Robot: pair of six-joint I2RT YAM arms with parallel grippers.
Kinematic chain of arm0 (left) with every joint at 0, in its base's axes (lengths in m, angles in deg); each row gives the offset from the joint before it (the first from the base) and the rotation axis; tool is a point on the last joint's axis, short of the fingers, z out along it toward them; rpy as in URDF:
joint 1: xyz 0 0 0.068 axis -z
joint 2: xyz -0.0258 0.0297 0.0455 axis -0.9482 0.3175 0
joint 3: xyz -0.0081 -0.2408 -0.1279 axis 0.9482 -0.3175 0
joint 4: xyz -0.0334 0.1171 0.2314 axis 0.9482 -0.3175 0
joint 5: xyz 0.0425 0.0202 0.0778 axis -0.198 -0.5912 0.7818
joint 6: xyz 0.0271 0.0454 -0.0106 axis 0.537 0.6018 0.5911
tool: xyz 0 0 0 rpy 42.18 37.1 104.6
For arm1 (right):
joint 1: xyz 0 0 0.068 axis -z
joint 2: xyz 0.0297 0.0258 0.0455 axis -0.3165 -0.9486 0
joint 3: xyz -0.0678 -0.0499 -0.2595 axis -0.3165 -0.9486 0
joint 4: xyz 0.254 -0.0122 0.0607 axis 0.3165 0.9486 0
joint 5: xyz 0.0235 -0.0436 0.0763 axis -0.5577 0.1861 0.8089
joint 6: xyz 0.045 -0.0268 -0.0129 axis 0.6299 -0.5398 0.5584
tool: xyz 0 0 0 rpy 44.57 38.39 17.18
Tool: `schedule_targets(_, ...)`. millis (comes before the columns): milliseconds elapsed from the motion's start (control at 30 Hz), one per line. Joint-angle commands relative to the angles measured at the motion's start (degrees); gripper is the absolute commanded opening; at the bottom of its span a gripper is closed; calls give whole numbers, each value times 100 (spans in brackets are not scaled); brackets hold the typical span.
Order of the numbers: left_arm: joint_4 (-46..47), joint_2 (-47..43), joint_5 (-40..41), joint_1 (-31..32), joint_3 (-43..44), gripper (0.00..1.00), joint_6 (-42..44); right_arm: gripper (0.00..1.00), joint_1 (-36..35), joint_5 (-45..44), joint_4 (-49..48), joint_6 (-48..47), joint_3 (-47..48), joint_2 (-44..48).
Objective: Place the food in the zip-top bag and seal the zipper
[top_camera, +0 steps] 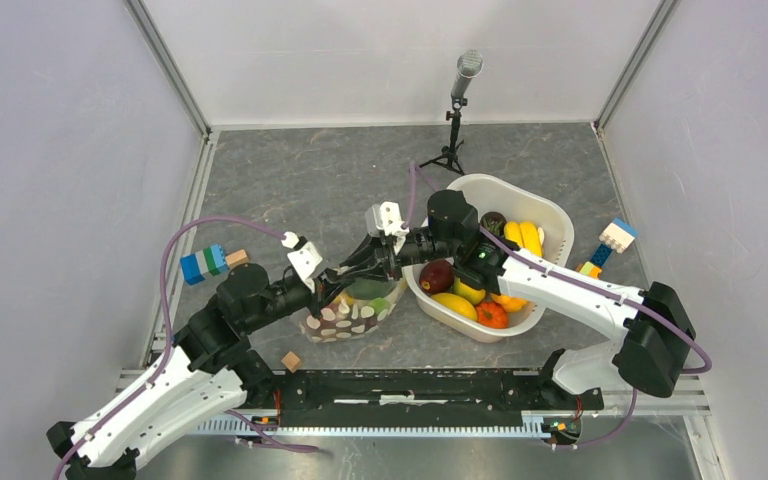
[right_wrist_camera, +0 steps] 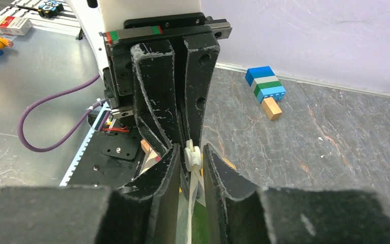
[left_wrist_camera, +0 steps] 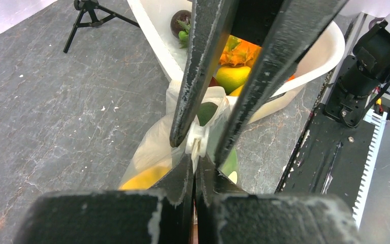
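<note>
Standing mouth-up on the worktop (top_camera: 310, 180), zip-top bag (top_camera: 345, 322) holds food (top_camera: 365, 290) | zipper (right_wrist_camera: 192, 190) runs left-right | left gripper (left_wrist_camera: 195, 170) clamps it | right gripper (right_wrist_camera: 190, 152) narrow around slider (right_wrist_camera: 193, 156), contact unclear | white basket (top_camera: 560, 215) just right.

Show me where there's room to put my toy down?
Bare table lies far left, between the building blocks and the microphone stand. The middle is crowded: left gripper and right gripper meet over the zip-top bag, beside the basket.

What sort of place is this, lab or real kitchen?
Most likely a robot lab test cell, not a kitchen: plain white panel walls on metal framing, a tripod microphone, and toy food in a white basket.
</note>
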Motion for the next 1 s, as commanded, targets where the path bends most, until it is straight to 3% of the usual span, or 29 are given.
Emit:
schedule_targets(0, 310, -132, -57, 15, 192, 2, 164, 28, -5, -36, -94, -54, 103, 59)
schedule_targets(67, 333, -174, -52, 15, 183, 2, 164, 40, 4, -65, -92, -68, 75, 70)
schedule_targets(167, 342, -195, -51, 15, 176, 2, 164, 42, 0, -95, -98, -73, 43, 84)
schedule_targets(267, 342, -196, -46, 15, 168, 2, 154, 31, 8, -72, -83, -99, 62, 99)
schedule_targets(400, 372, -189, -55, 15, 147, 2, 146, 24, 7, 19, -62, -124, 86, 91)
schedule_targets(467, 377, -190, -55, 15, 146, 2, 146, 12, 9, 94, -4, -138, 99, 63)
schedule_targets(567, 368, -208, -21, 15, 152, 2, 155, 5, 9, 61, 50, -177, 69, 68)
schedule_targets(967, 157, -831, 421, 15, 184, 2, 163, 0, 181, -519, 853, -673, 33, 130)
